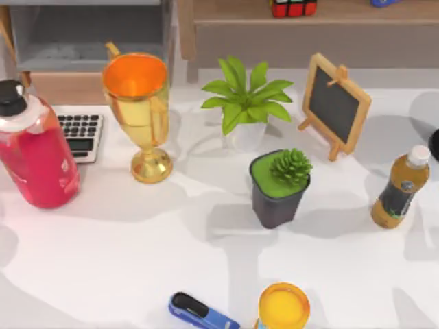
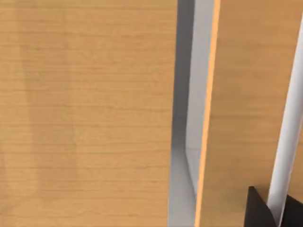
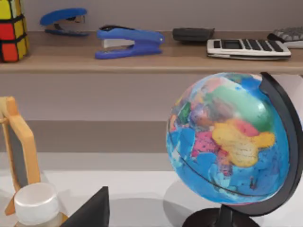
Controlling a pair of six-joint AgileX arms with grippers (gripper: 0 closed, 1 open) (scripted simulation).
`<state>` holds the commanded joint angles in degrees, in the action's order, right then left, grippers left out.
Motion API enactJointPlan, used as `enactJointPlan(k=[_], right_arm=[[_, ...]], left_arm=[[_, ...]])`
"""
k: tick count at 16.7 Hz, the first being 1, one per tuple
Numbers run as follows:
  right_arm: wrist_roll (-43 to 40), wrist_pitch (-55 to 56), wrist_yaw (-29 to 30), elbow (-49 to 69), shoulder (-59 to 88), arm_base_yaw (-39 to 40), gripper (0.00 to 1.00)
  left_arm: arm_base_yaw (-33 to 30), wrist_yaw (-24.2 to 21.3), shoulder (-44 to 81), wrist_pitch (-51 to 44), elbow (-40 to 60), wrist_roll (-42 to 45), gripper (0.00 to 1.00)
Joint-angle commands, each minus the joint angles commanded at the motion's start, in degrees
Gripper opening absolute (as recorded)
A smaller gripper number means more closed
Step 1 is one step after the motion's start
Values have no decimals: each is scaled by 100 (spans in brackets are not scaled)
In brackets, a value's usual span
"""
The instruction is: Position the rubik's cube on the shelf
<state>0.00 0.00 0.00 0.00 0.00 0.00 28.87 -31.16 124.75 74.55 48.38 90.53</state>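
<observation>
Right gripper point(image 3: 90, 213) below shelved rubik's cube point(image 3: 12, 28)

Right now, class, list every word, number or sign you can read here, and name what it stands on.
None can be read.
Calculator keys: too small to read.
Juice bottle label: blurred.
Globe: lettering too small.
Chalkboard: blank.

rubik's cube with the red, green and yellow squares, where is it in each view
Top view: the rubik's cube sits at the picture's upper edge, on the long light-brown wooden shelf.
Left wrist view: wood panels, no cube.
Right wrist view: the cube stands at the shelf's end.
Shared landmark: the small wooden-framed chalkboard easel, also at.
</observation>
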Motion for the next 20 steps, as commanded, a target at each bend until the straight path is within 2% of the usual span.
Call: enactJointPlan(k=[4, 10, 16, 20], right_arm=[[0, 0, 0, 0, 0, 0, 100], [0, 0, 0, 0, 0, 0, 100], [0, 0, 0, 0, 0, 0, 100], [0, 0, 0, 0, 0, 0, 100]], left_arm=[[-261, 270, 297, -403, 722, -20, 0], [-268, 295, 377, -498, 823, -25, 0], [-555, 575, 928, -1117, 2076, -34, 0], [-637, 653, 1052, -1293, 2342, -53, 0]])
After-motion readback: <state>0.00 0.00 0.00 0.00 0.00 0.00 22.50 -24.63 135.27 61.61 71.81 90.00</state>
